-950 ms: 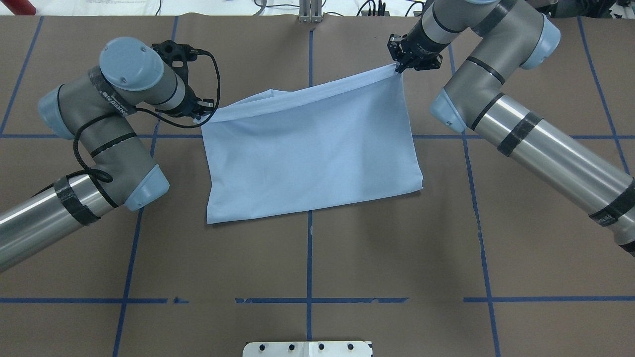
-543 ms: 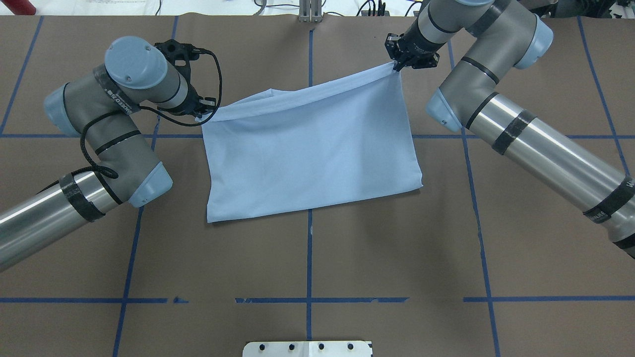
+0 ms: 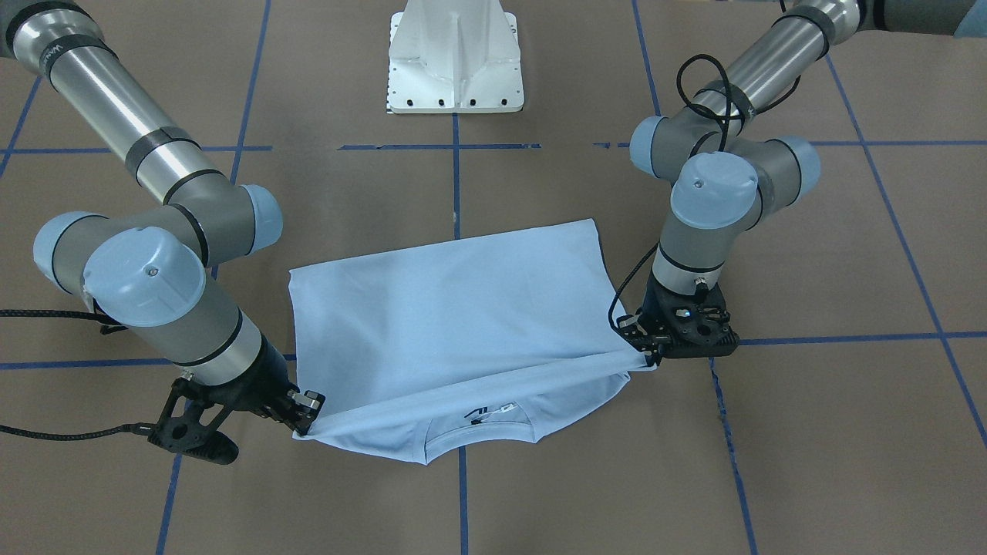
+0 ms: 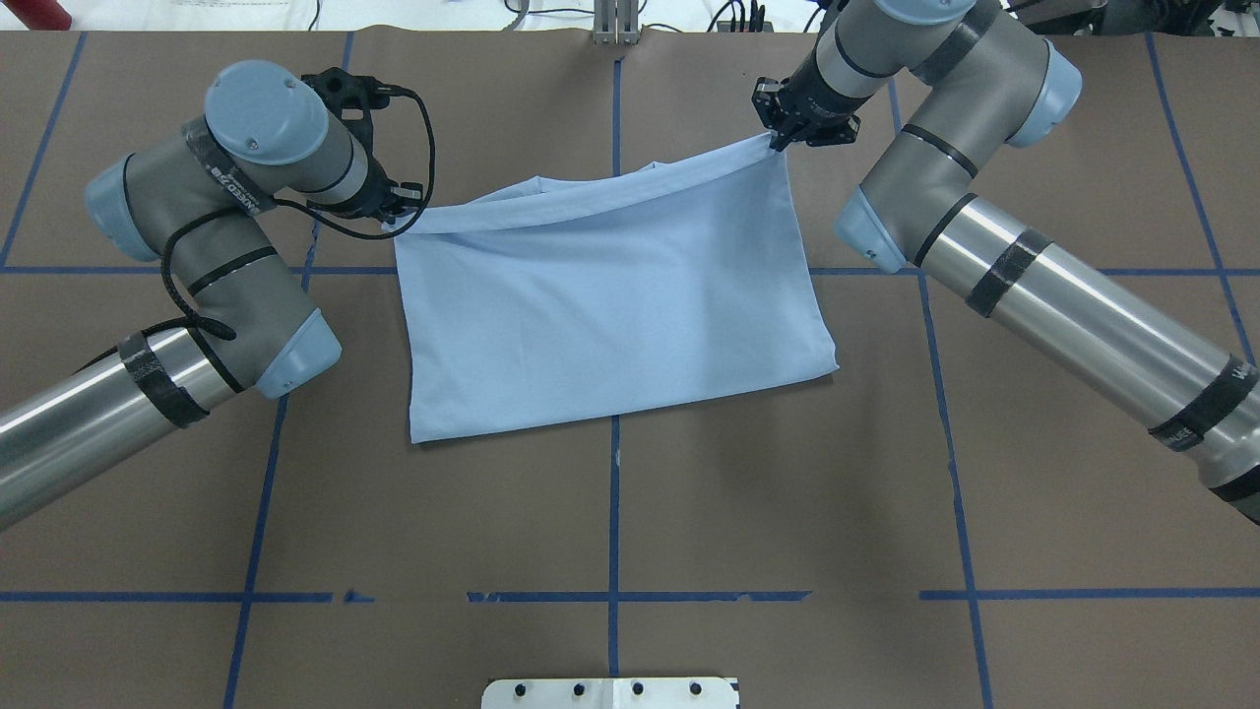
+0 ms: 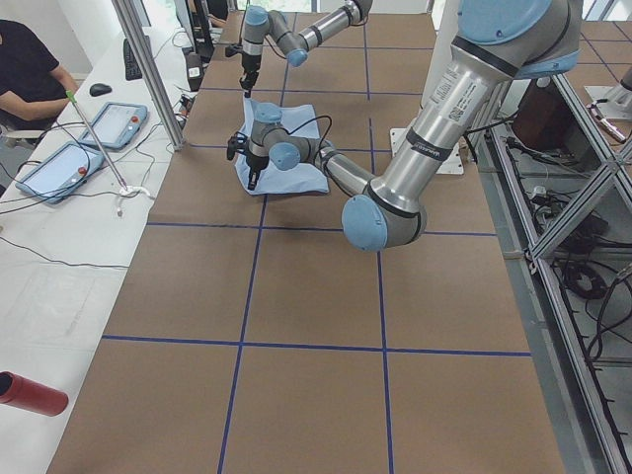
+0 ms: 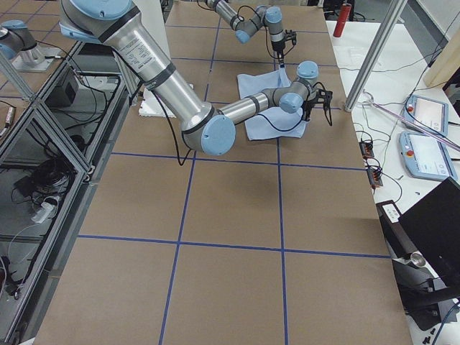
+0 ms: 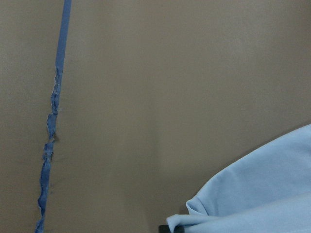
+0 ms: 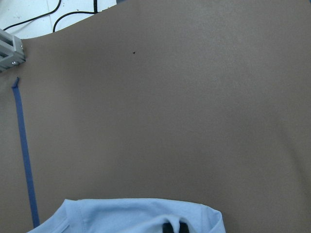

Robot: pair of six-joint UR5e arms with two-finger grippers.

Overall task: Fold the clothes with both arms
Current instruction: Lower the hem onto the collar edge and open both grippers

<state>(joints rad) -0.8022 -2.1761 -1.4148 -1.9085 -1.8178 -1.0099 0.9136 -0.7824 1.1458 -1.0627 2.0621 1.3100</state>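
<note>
Pale blue knit: your T-shirt (image 4: 610, 305) lies on the brown table covering (image 4: 610, 512), out beyond the white pedestal base (image 3: 455, 58) and across the centre tape line (image 4: 613, 473). The edge nearest the robot rests flat on the covering. The far edge is raised off the table and drawn taut between the two pincers.

Left gripper (image 4: 396, 217): you have it closed on the far corner of the shirt on the robot's left side, fingers pinched together with cloth between them. The left wrist view shows only a dark fingertip (image 7: 171, 228) at its bottom edge, touching a bunched fold of the blue cloth.

Right gripper (image 4: 783, 138): closed likewise, pinched on the opposite far corner. The right wrist view shows two dark fingertips (image 8: 168, 227) close together at its bottom edge, with cloth gathered round them.

In the overhead view the right gripper stands farther from the robot than the left one, so the stretched edge runs at a slant across the table.

In the front-facing view a lower layer of the shirt lies on the covering beneath the stretched edge. The round collar (image 3: 478, 438) and a small label (image 3: 486, 414) show there, the collar sitting over the centre tape line.

In the left side view a seated person (image 5: 30, 69) is at the white bench beside the table, with a control tablet (image 5: 114, 123) near them.
</note>
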